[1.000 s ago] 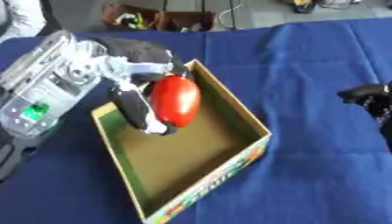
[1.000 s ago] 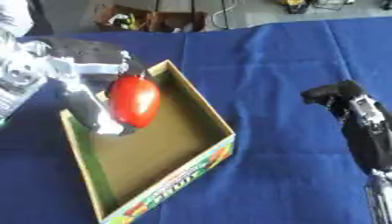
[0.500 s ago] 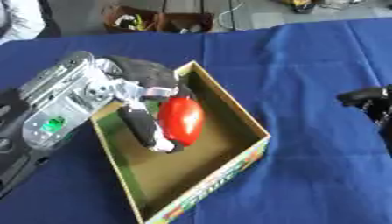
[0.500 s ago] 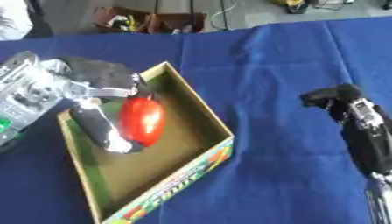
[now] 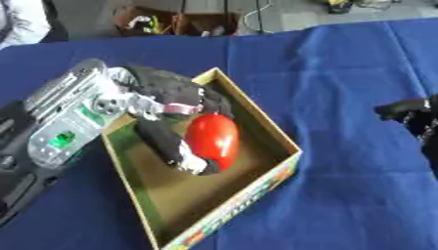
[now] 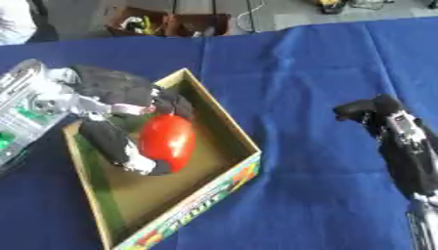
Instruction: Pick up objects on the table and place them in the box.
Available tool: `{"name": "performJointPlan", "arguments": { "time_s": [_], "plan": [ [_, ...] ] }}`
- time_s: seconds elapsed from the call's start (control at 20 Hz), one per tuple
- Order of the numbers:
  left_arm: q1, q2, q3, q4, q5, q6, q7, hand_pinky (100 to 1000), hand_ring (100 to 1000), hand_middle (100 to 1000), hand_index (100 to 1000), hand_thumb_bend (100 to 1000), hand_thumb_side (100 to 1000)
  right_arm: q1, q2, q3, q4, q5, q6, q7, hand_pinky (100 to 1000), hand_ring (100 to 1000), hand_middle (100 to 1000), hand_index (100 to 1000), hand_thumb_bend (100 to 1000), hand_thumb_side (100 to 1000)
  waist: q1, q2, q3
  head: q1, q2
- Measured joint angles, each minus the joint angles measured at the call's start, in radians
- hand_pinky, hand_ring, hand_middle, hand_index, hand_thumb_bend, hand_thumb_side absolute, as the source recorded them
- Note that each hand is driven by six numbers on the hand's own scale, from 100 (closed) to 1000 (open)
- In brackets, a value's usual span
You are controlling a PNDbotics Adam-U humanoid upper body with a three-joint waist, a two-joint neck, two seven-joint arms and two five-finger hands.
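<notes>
The smooth, glossy red oval object (image 5: 212,140), shaped like a large egg or a plastic fruit, looks stiff and probably light, and its shiny round surface may be slippery. For such a shape, the safe place to hold is around the widest middle part, with the thumb on one side and the fingers on the other, and this is how it is held now. The colour is an even bright red with a soft shine along its upper side, and no stem or mark can be seen.

The object is inside the open, shallow cardboard box (image 5: 288,146) with a brown inner side and a printed colourful outer wall, low in the part nearer the far corner; I cannot tell if it already touches the bottom. The black left hand (image 5: 171,100) reaches into the box, and its fingers (image 5: 175,146) are curled around the red object.

The black right hand (image 6: 389,124) hangs well apart over the blue cloth-covered worktop (image 5: 342,73), its fingers bent and holding nothing.
</notes>
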Motion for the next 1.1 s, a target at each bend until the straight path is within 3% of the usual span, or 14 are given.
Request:
{"name": "performJointPlan", "arguments": {
  "time_s": [0.25,0.4,0.45,0.55,0.7,0.9,1.1],
  "plan": [
    [0.007,-0.001,0.017,0.016,0.001,-0.014,0.0,969,994,1000,1000,697,976,0.0,0.0,0.0,0.0,0.0,0.0,0.0,873,775,562,680,100,1000,-0.002,0.0,0.0,-0.001,0.0],
    [0.012,-0.009,0.036,0.018,0.015,-0.013,0.0,939,966,981,1000,603,980,0.0,0.0,0.0,0.001,0.0,0.0,0.0,873,776,562,680,100,1000,-0.002,0.001,-0.001,-0.006,0.0],
    [0.015,-0.012,0.05,0.013,0.024,-0.008,0.001,923,948,962,1000,507,979,0.0,0.0,0.0,0.001,0.0,0.0,0.0,873,776,562,680,100,1000,-0.003,0.001,0.0,-0.009,0.0],
    [0.018,-0.02,0.085,-0.011,0.047,0.009,0.01,907,927,938,1000,428,985,0.0,0.001,0.0,0.001,0.0,0.0,0.0,873,776,562,680,100,1000,-0.004,0.002,0.004,-0.012,0.0],
    [0.026,-0.026,0.146,-0.063,0.085,0.044,0.04,861,862,870,1000,221,1000,0.001,0.001,-0.001,0.001,0.001,0.002,-0.002,874,776,563,680,100,1000,-0.005,0.002,0.006,-0.016,0.0],
    [0.044,-0.041,0.234,-0.138,0.139,0.096,0.091,823,802,819,1000,121,1000,0.001,0.004,-0.006,0.001,0.001,0.004,-0.005,874,776,563,680,100,1000,-0.015,0.002,0.017,-0.019,0.0],
    [0.069,-0.077,0.328,-0.219,0.196,0.153,0.148,781,751,769,984,108,1000,0.001,0.01,-0.007,0.001,0.001,0.003,-0.007,874,776,563,680,100,1000,-0.021,0.002,0.024,-0.023,0.0]
  ]
}}
